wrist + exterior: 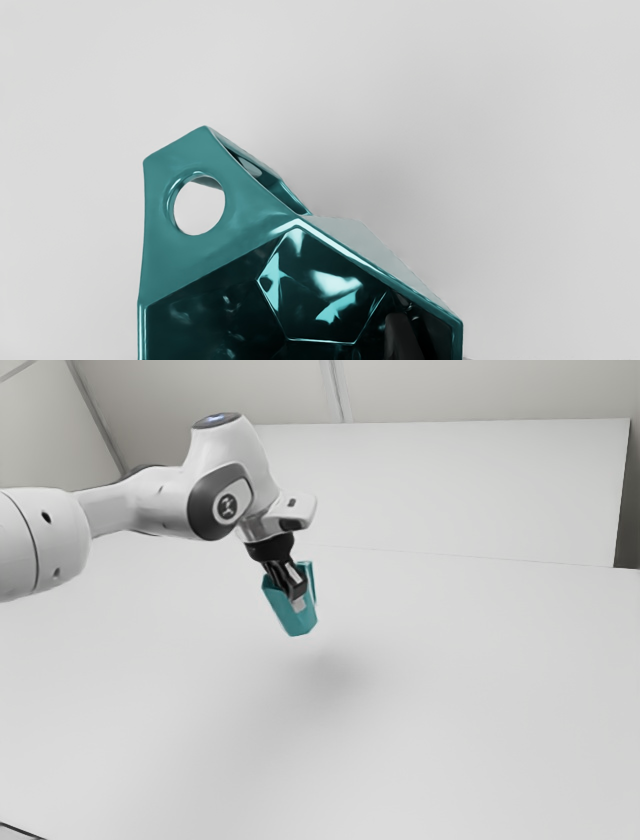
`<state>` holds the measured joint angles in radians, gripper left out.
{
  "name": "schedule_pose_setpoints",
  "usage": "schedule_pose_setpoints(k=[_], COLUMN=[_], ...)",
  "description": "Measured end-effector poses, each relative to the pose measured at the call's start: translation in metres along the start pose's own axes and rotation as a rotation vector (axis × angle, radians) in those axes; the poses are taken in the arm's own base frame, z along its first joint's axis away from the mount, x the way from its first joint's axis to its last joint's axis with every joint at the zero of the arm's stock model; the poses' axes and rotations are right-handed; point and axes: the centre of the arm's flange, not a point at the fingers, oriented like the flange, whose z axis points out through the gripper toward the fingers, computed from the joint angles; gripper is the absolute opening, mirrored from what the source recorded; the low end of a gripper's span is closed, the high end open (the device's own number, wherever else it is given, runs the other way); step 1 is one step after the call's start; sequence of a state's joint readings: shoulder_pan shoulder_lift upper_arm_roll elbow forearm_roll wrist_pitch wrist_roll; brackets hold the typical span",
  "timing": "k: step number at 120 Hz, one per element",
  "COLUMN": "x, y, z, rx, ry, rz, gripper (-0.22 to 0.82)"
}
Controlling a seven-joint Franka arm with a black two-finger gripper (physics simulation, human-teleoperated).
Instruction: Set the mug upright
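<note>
In the exterior view my gripper point(297, 598) points down, with the teal mug point(292, 622) held off the table at its fingers. The mug leans, its mouth toward the hand and its base lower down; a handle part stands on the exterior view's right side. Seen from the wrist, the mug point(220, 250) shows its angular open mouth and a flat handle with a round hole. One dark finger of my gripper point(437, 345) reaches inside the mouth beside a side wall, and the wall is pinched there. The other finger is mostly hidden behind that wall.
The white table point(450, 700) extends below and around the mug, with a soft shadow under it. Behind are a white panel point(480, 480) and pale room walls. A thin dark edge point(20, 830) crosses the exterior view's lower left corner.
</note>
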<state>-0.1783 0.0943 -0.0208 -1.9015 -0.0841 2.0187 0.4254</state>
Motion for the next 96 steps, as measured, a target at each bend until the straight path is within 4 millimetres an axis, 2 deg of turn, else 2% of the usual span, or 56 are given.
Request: schedule_pose_setpoints(k=[18,39,69,96], x=[-0.018,-0.04,-0.064,-0.081], y=[-0.007,-0.004,-0.002,-0.004], z=[0.002,0.013,0.018,0.036], rx=[0.05,0.078,0.101,0.116], ry=[-0.032,-0.034,-0.005,-0.011], rz=[-0.034,-0.071,-0.124,-0.173], gripper=[-0.18,-0.18,-0.18,-0.18])
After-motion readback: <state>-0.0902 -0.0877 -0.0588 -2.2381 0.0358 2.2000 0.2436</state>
